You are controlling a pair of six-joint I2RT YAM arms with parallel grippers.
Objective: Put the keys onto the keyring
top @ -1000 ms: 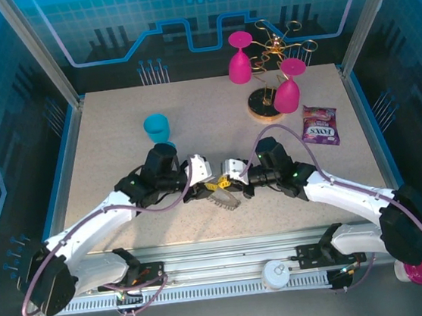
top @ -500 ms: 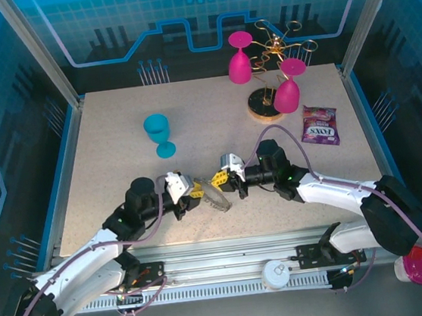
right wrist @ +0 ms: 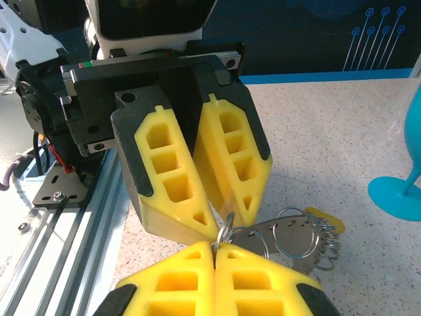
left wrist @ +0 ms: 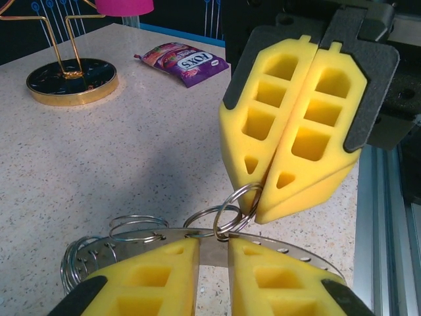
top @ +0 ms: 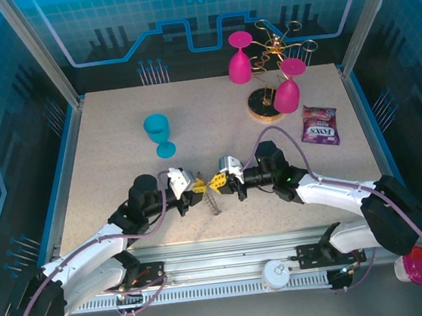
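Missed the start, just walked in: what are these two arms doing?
Two robot arms meet over the near middle of the speckled beige table. The left hand is partly open at the flat grey metal keyring, which has a fringe of wire coils. The right hand is shut on one wire coil of that fringe. A small yellow-headed key sits among the coils; whether it is threaded on is unclear.

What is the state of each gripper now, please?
Left gripper: partly open at the keyring, at its flat plate.
Right gripper: closed on one wire loop of that keyring.
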